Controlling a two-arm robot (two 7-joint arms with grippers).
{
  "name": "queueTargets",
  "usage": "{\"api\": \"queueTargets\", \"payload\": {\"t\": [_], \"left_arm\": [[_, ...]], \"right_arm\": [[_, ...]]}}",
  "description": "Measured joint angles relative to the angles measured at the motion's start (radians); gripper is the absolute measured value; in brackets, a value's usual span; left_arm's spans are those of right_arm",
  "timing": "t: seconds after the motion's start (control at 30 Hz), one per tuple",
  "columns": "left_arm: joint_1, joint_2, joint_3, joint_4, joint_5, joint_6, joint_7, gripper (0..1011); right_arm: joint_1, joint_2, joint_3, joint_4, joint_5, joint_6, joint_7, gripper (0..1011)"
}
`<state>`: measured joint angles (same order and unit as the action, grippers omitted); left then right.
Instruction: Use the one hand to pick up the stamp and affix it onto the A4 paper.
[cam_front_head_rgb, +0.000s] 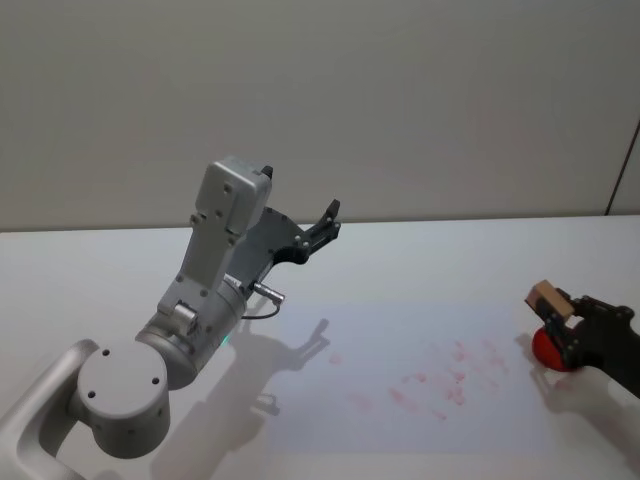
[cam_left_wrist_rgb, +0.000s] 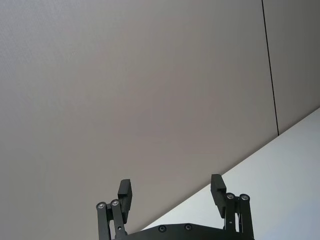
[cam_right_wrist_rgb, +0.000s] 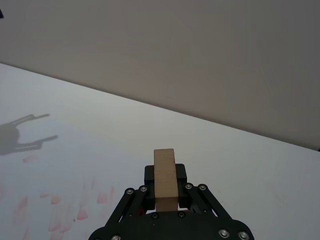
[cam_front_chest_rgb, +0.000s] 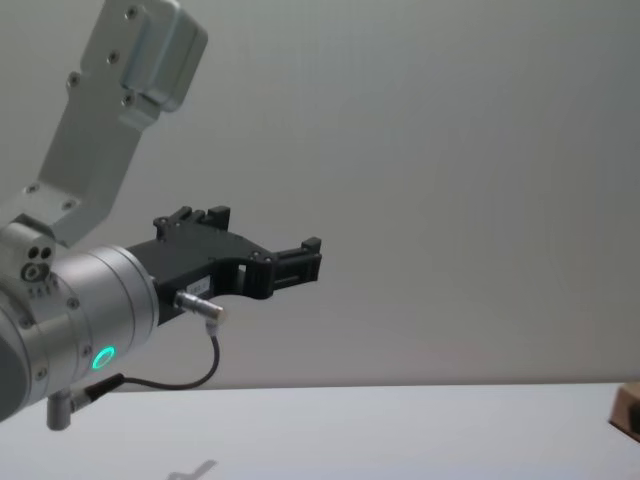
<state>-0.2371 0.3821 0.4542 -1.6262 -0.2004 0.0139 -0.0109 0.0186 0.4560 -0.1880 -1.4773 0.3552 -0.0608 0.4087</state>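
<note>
The stamp (cam_front_head_rgb: 546, 297), a small light-brown wooden block, is held in my right gripper (cam_front_head_rgb: 556, 306) at the table's right edge, just above a round red ink pad (cam_front_head_rgb: 545, 349). In the right wrist view the stamp (cam_right_wrist_rgb: 165, 171) stands upright between the black jaws of that gripper (cam_right_wrist_rgb: 165, 186), which is shut on it. The A4 paper (cam_front_head_rgb: 400, 330) lies flat to the left of that gripper and carries several pale red stamp marks (cam_front_head_rgb: 452, 378). My left gripper (cam_front_head_rgb: 330, 218) is raised high over the table's middle, open and holding nothing (cam_left_wrist_rgb: 171, 192).
The left arm's large grey body (cam_front_head_rgb: 190, 330) rises over the table's left half and throws a shadow on the paper's left end. A plain wall stands behind the white table (cam_front_head_rgb: 450, 260). In the chest view the left gripper (cam_front_chest_rgb: 310, 258) hangs well above the table.
</note>
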Motion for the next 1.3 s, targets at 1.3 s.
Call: {"api": "queueTargets", "payload": {"t": [1.3], "left_arm": [[0.000, 0.000, 0.000, 0.000, 0.000, 0.000, 0.000, 1001]], "right_arm": [[0.018, -0.001, -0.008, 0.114, -0.084, -0.027, -0.008, 220]]}}
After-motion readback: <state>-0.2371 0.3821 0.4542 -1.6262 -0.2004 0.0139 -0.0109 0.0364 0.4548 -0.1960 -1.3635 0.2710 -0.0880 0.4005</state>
